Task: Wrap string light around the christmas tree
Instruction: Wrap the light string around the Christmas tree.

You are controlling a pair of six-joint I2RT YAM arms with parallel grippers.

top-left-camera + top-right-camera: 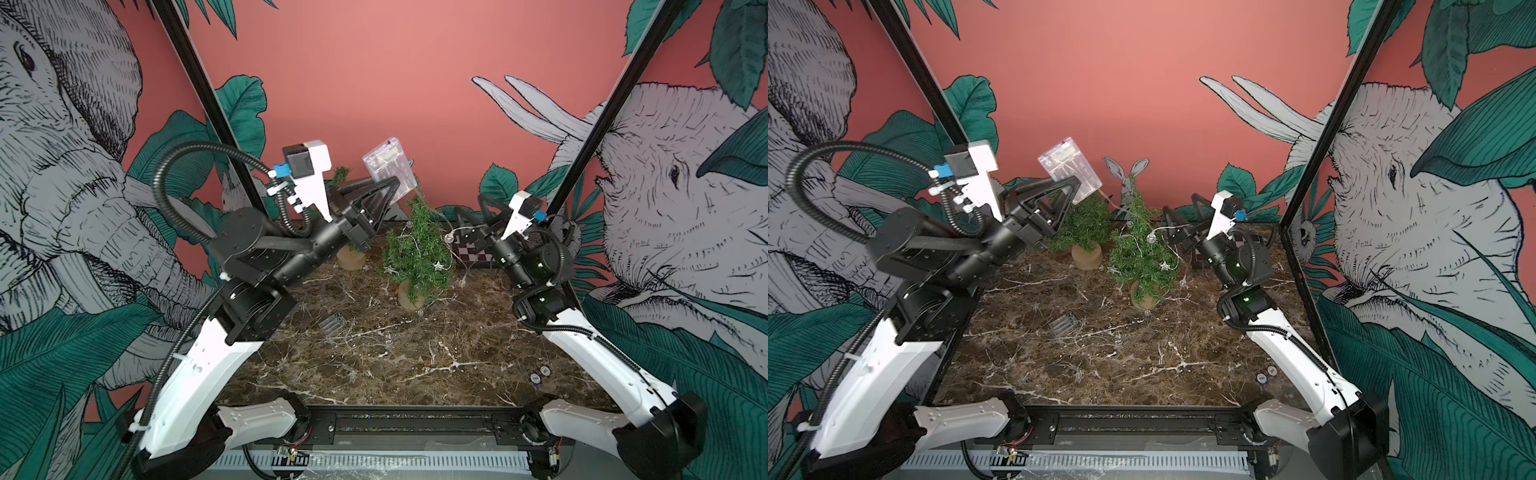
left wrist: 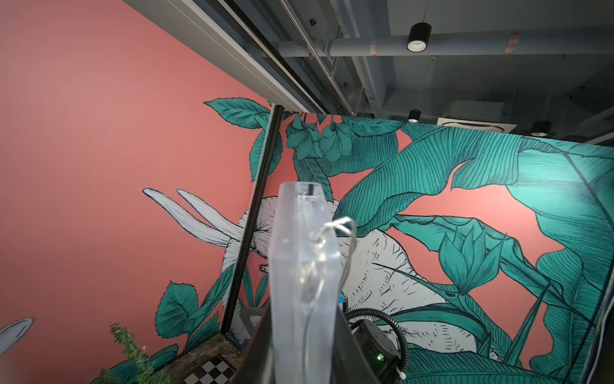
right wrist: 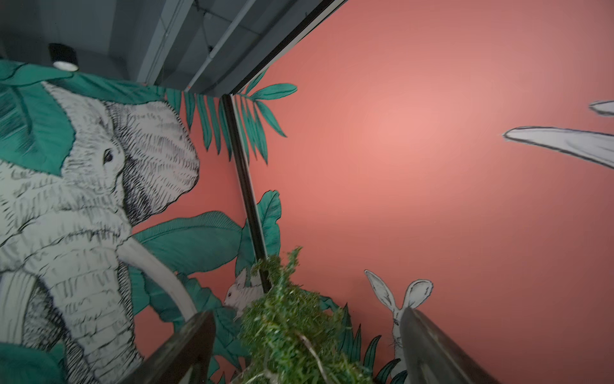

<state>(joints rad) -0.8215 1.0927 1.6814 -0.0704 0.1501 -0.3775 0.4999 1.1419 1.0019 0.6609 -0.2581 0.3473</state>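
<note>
Beneath a coral mural of elephants, leaves and a rabbit, a brown marble tabletop (image 1: 415, 357) is carrying 2 miniature trees. The Christmas tree (image 1: 417, 249) is standing upright on its round base near the middle of the table, with the string light (image 1: 1151, 238) looping around its branches and small bulbs and silver stars hanging from it. A second tree (image 1: 1086, 228) is standing just behind it, partly hidden by the left gripper (image 1: 386, 187). That gripper is hovering high above the table, its fingers pinching the lower end of the clear battery box (image 1: 388, 168), which is tilting above both trees and trailing a thin wire down toward the wrapped one. The right gripper (image 3: 304, 312) is waiting beside the Christmas tree, its 2 fingers spread wide; in the right wrist view the treetop is showing between them, touching neither. A clear ribbed cover (image 1: 332, 326) is lying loose on the marble.
</note>
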